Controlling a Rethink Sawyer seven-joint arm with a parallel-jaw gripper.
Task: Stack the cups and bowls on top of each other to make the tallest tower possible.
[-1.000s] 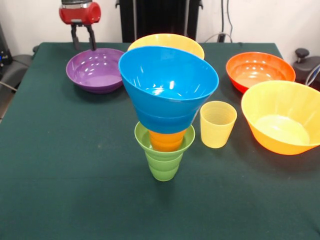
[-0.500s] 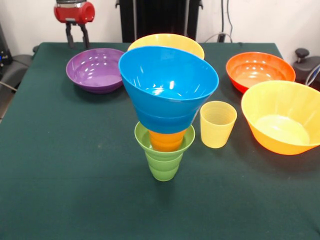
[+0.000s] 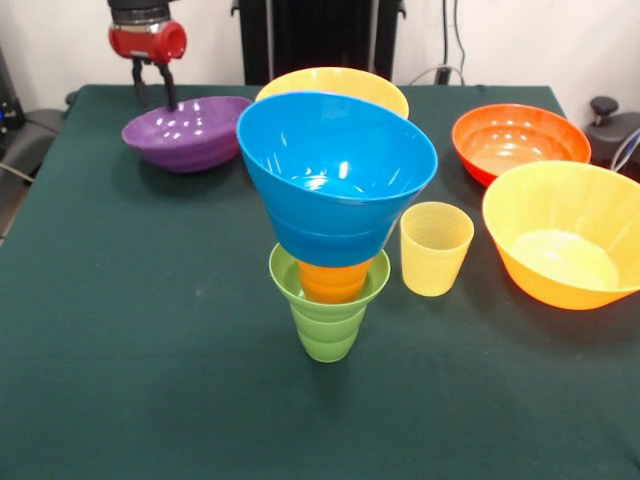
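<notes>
The tower stands mid-table: a green ribbed cup at the bottom, an orange cup nested in it, and a medium blue bowl resting tilted on top. At the far left, my gripper is open at the far rim of the purple bowl. That bowl is tilted, its left side lower. A pale yellow cup stands upright just right of the tower.
A big orange bowl sits at the right edge, with a red-orange bowl behind it. Another big yellow-orange bowl lies behind the tower. Green cloth covers the table.
The gripper moved left from above the purple bowl's middle to its far rim. The bowl, flat on the table before, is now tilted and shifted slightly left.
</notes>
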